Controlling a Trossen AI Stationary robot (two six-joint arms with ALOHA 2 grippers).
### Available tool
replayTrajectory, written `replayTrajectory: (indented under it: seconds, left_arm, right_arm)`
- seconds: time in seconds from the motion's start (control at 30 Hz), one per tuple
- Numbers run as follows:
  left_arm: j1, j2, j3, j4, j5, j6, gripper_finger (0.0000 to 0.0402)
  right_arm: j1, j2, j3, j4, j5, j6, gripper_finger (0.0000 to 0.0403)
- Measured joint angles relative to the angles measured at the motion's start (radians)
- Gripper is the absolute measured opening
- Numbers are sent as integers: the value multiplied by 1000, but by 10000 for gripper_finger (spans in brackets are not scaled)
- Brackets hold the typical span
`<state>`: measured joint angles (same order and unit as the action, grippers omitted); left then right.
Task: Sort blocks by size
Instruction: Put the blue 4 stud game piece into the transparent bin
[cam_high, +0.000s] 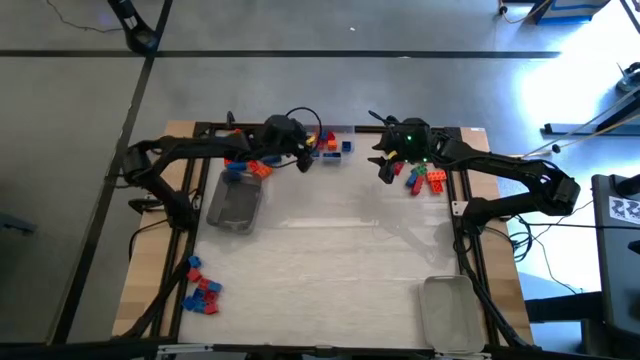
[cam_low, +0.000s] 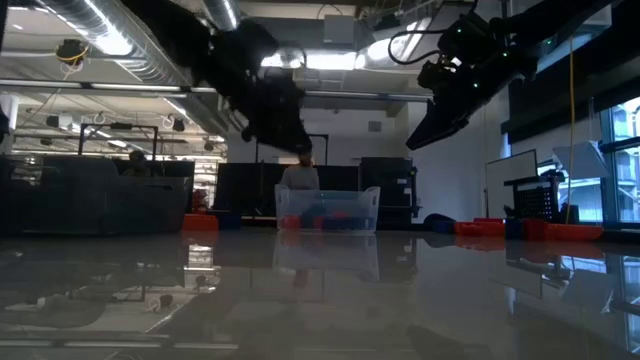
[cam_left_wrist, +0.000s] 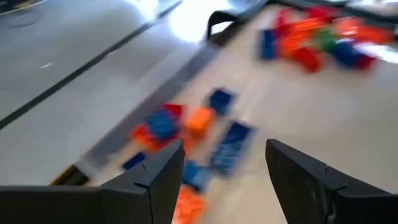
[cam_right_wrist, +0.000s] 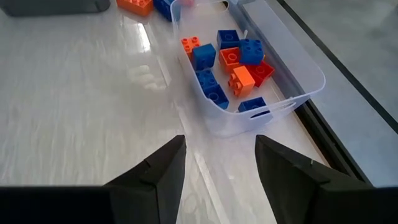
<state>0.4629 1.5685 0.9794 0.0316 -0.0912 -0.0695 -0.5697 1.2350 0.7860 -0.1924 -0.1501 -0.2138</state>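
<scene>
A small clear tray (cam_high: 338, 133) at the table's far middle holds several blue, orange and red blocks (cam_right_wrist: 231, 67). My left gripper (cam_high: 305, 158) hovers just left of it, open, nothing between its fingers (cam_left_wrist: 155, 177); the tray's blocks (cam_left_wrist: 186, 130) show blurred below it. To the tray's right my right gripper (cam_high: 383, 168) hangs open and bare above the table, facing the tray's wall (cam_right_wrist: 249, 118). Loose blocks lie in a pile (cam_high: 425, 178) under the right arm, another (cam_high: 248, 168) under the left arm, and a third (cam_high: 202, 292) at the near left.
A grey tray (cam_high: 235, 203) lies left of centre and another (cam_high: 450, 312) at the near right corner. The middle of the table is bare. In the low view the clear tray (cam_low: 328, 212) stands at the far edge with both arms above it.
</scene>
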Motion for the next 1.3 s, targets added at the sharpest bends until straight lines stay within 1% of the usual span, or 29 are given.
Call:
replayTrajectory:
  seconds: [0.07,0.17,0.27,0.33,0.4,0.47,0.63,0.77,0.97,1.17,1.3]
  left_arm:
    - [-43,-49,1,-47,9,12,214]
    - [-132,-134,1,-166,10,36,214]
    - [-240,-223,1,-337,10,54,214]
    - [-321,-271,1,-488,0,64,214]
    - [-400,-309,0,-622,-20,11,214]
    - [-478,-335,0,-729,-26,-81,214]
    - [-680,-350,1,-899,-25,-328,214]
    - [-830,-342,0,-944,-24,-499,214]
    - [-1049,-341,-5,-938,-25,-664,213]
    - [-1212,-341,-62,-930,-25,-885,200]
    - [-1298,-341,-108,-926,-18,-974,193]
  right_arm:
    - [0,0,0,1,0,0,193]
    - [0,0,0,3,-10,0,193]
    - [1,0,0,3,-21,1,193]
    - [1,0,0,6,-26,2,193]
    - [1,0,0,8,-26,2,193]
    - [1,0,0,10,-26,2,193]
    - [1,0,0,9,-26,2,193]
    - [1,0,0,9,-26,3,193]
    - [0,0,0,8,-26,3,193]
    - [0,0,0,8,-26,3,193]
    - [0,0,0,8,-26,3,193]
